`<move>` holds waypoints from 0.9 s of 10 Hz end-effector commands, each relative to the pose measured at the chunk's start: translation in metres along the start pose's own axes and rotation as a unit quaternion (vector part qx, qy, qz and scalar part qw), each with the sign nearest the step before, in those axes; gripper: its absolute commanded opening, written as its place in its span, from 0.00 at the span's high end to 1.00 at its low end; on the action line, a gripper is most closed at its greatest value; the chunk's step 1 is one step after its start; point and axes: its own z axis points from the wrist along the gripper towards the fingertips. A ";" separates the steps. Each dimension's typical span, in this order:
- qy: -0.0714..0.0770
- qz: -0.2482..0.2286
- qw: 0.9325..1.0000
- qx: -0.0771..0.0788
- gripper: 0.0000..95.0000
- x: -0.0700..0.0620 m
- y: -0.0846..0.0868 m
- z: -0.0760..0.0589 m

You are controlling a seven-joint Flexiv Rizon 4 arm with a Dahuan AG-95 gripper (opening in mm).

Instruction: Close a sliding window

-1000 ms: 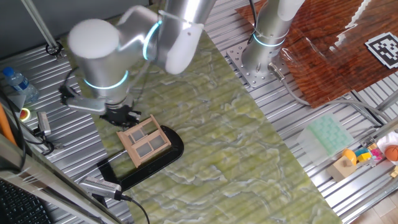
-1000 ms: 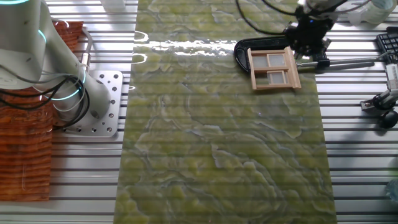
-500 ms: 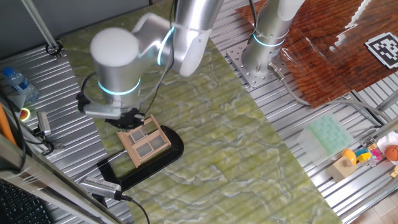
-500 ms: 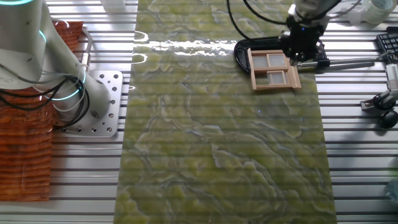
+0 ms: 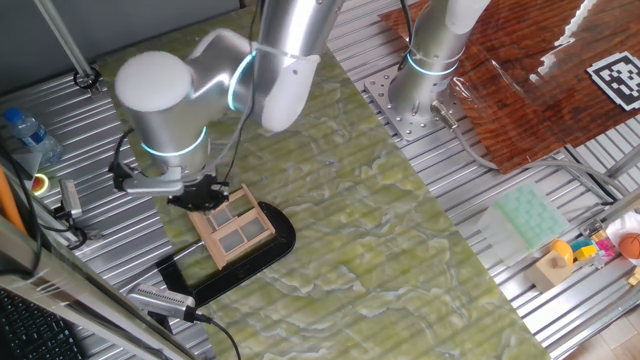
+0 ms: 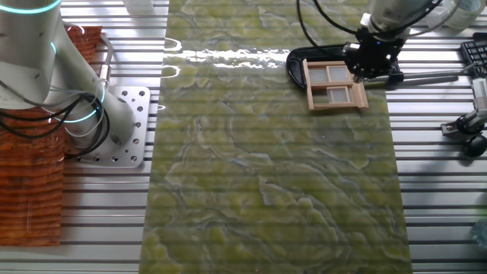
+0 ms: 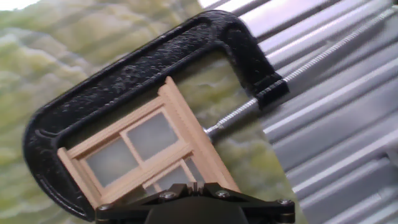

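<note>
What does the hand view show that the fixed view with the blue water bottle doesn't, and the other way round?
Only the hand view shows the threaded screw of the black C-clamp pressing on the window frame's edge, and the panes close up. Only that fixed view shows much of the arm, the water bottle, the second robot base and the coloured toys at the right edge. Both show the sliding window lying on the green mat inside the clamp, with the gripper at its edge; the fingers are shut.

Arm (image 5: 160, 100) bent low, gripper (image 5: 200, 192) pointing down, jaws shut.
</note>
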 end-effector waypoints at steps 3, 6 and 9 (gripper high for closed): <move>-0.002 -0.019 1.000 -0.004 1.00 -0.005 0.008 0.003; 0.001 -0.014 1.000 -0.004 1.00 -0.006 0.009 0.003; 0.000 0.005 1.000 -0.004 1.00 -0.006 0.009 0.004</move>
